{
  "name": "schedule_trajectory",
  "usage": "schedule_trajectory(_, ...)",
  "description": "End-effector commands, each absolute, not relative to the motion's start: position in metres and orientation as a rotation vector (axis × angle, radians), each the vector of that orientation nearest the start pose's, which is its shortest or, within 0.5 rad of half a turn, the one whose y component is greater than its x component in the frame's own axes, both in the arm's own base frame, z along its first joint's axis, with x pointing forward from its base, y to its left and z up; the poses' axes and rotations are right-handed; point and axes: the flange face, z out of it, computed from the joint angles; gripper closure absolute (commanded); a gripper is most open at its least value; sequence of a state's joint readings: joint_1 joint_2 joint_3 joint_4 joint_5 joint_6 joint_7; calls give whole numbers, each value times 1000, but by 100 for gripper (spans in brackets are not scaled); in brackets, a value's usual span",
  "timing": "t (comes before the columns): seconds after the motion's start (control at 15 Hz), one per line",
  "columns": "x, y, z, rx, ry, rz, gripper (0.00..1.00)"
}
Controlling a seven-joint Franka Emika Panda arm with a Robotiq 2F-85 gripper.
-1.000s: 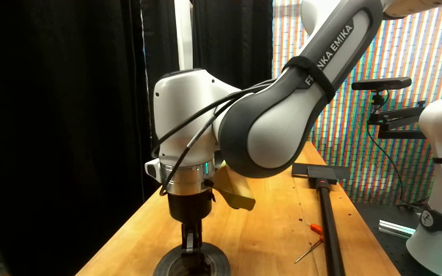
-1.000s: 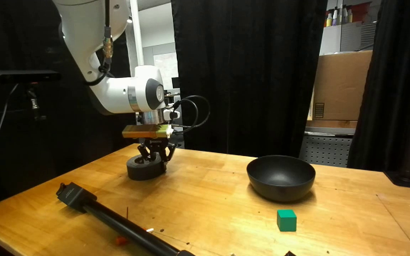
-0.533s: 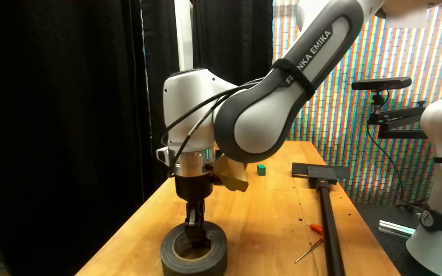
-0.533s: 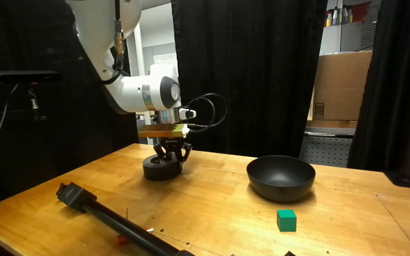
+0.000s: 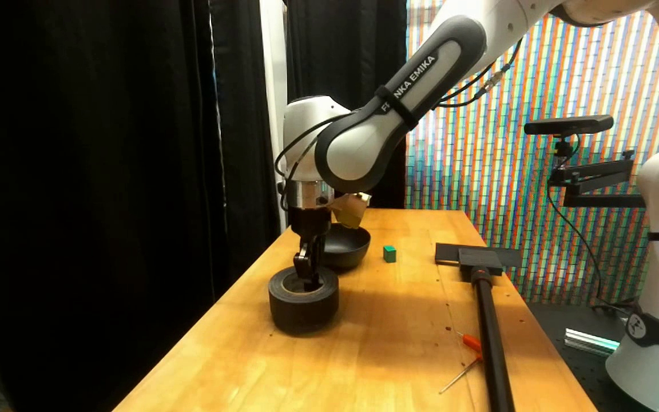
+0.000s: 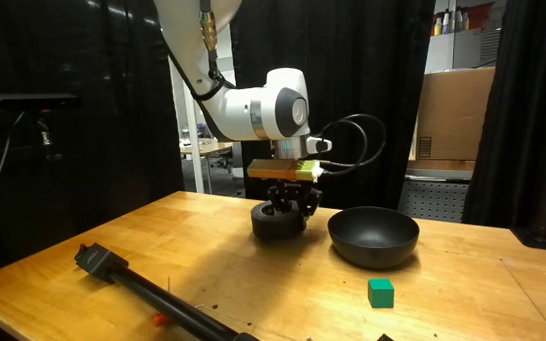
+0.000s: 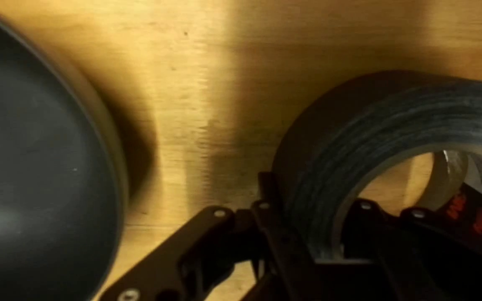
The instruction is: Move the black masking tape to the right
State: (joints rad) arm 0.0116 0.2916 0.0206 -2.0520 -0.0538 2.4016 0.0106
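Bowl [image 6: 372,256], blk & round, sits rt of ctr in an exterior view, inside showing a dull sheen; fills left edge of wrist view too. Just left of it, apart, is black masking tape [image 6: 273,227], mid-frame; can't tell if it touches table [image 6: 467,293]. Gripper [image 6: 296,215] is clamped on tape's ring wall, fingers parted only by its thickness, 1 in hole, 1 outside. Wrist view, lower rt: label [image 7: 471,209] w/ red print shows in hole. Table's wood, w/ green cube [image 6: 381,293] lower rt & blk pole [image 6: 173,303] lower left. Orange-handled tools [image 5: 471,342] by pole. Backdrop: blk curtains [image 6: 330,104], cardboard box [image 6: 458,113] upper rt.
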Motion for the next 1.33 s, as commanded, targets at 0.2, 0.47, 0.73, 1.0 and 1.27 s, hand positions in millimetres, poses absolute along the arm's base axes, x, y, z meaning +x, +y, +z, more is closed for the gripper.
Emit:
schedule_trajectory(0.2, 596, -9, 317, -3140, 8, -157, 92)
schedule_trajectory(0.47, 595, -11, 316, -3131, 30, -159, 92)
schedule_trajectory(0.73, 591, -11, 309, -3129, 34, -155, 92)
schedule_trajectory(1.0, 584, -13, 301, -3136, 29, -134, 92)
schedule_trajectory(1.27, 579, -14, 295, -3146, 23, -114, 92)
